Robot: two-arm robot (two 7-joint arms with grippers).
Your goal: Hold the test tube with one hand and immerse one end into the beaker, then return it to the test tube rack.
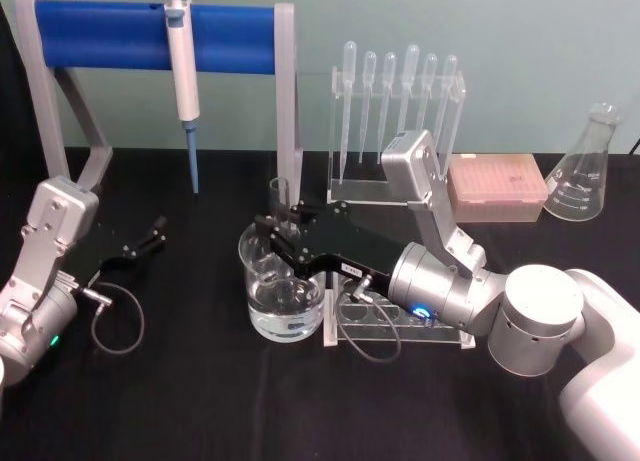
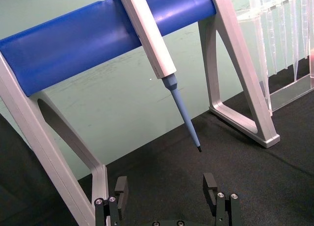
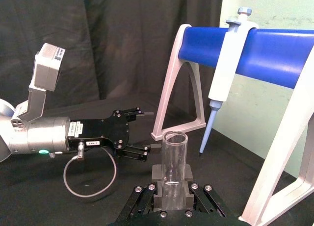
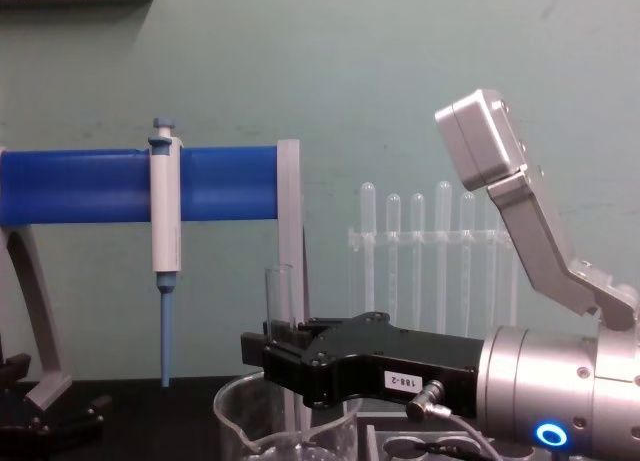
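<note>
The test tube (image 1: 279, 193) stands upright with my right gripper (image 1: 283, 226) shut on its middle, directly over the beaker (image 1: 262, 303). The beaker is a wide clear glass holding water. The tube's lower part reaches down inside it; the gripper body hides how deep the tip sits. From the chest, the test tube (image 4: 278, 296) rises above the right gripper (image 4: 272, 349), with the beaker (image 4: 238, 421) below. The right wrist view shows the test tube (image 3: 174, 160) clamped between the fingers (image 3: 158, 174). My left gripper (image 1: 152, 233) rests open at the table's left, also seen as the left gripper (image 2: 166, 187).
A blue-barred stand (image 1: 150, 36) holding a white-and-blue pipette (image 1: 183, 76) is at the back left. Behind the beaker stands a dropper rack (image 1: 395, 111), with a pink tip box (image 1: 497, 186) and a flask (image 1: 588, 166) to its right. A clear rack (image 1: 400, 326) lies under my right wrist.
</note>
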